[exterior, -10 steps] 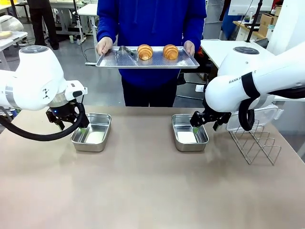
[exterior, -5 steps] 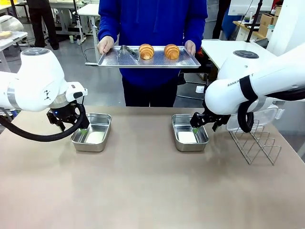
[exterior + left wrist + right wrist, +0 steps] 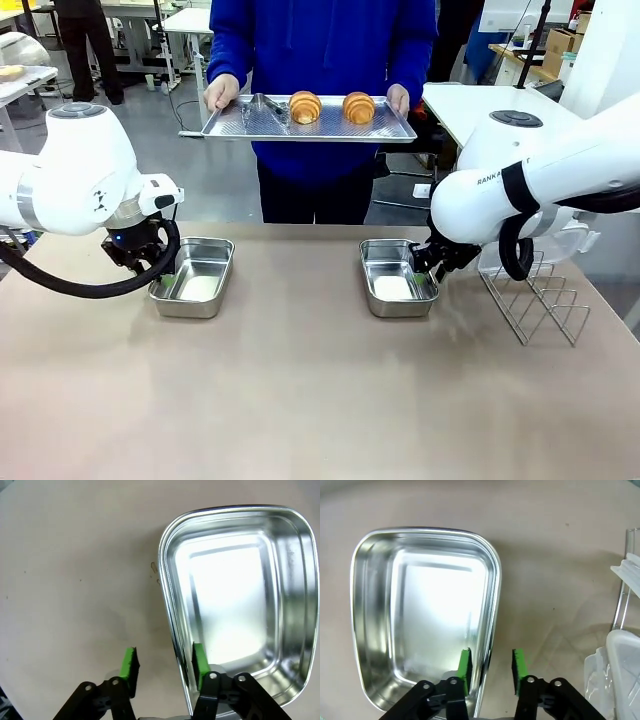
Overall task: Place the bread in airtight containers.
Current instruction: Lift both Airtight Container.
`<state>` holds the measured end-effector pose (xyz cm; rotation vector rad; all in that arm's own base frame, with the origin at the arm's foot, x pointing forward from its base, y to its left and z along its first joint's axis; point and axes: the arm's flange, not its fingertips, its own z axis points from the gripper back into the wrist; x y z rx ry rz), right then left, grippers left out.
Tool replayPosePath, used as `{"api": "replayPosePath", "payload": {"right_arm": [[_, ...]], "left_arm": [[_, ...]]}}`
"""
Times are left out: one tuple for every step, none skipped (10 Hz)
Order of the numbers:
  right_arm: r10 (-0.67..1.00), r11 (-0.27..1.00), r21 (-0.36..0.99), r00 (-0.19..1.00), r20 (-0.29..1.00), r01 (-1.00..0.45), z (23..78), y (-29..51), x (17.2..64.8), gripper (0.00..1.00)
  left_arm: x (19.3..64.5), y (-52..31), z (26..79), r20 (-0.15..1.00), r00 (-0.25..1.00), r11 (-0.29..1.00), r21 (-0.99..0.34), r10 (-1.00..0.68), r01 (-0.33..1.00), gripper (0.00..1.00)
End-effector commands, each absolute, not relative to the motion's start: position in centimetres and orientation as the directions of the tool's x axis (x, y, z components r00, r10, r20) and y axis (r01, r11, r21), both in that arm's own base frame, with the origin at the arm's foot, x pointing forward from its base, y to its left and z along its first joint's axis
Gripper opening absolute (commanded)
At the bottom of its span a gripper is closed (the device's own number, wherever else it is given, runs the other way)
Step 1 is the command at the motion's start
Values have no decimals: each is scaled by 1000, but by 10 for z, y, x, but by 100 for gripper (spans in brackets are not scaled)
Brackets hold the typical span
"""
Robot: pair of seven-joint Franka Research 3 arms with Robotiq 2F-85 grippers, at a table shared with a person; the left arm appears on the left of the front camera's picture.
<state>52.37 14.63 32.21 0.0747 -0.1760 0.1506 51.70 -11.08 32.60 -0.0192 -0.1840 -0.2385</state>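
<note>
left croissant (image 3: 305, 107), right croissant (image 3: 358, 106) side by side on tray (image 3: 240, 125) held by person, top centre of front view; left container (image 3: 195, 285) mid-left, right container (image 3: 390, 288) centre-right, both on table; left gripper (image 3: 164, 652) astride left container's wall, outer pad clear, not clamped; right gripper (image 3: 491, 655) closing on right container's wall

Shiny metal containers (image 3: 399, 309), matt table (image 3: 300, 400)

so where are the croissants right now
Front view, top middle: the two croissants lie side by side on the tray the person holds beyond the table's far edge.
</note>
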Motion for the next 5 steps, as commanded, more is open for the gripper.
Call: {"api": "replayPosePath", "payload": {"right_arm": [[102, 992, 49, 975, 197, -113, 320, 149, 526, 4], [97, 993, 50, 975, 198, -109, 320, 149, 525, 0], [94, 993, 51, 975, 203, -106, 321, 150, 525, 0], [91, 993, 48, 975, 203, -103, 323, 151, 523, 0], [88, 994, 44, 975, 205, -99, 326, 152, 522, 0]], "left_arm": [[518, -112, 328, 181, 960, 977, 23, -214, 214, 22], [517, -112, 329, 178, 961, 977, 22, -211, 210, 11], [518, -112, 330, 175, 964, 979, 21, -202, 201, 0], [517, -113, 330, 172, 966, 981, 24, -194, 193, 0], [516, -113, 331, 172, 967, 982, 28, -187, 185, 0]]}}
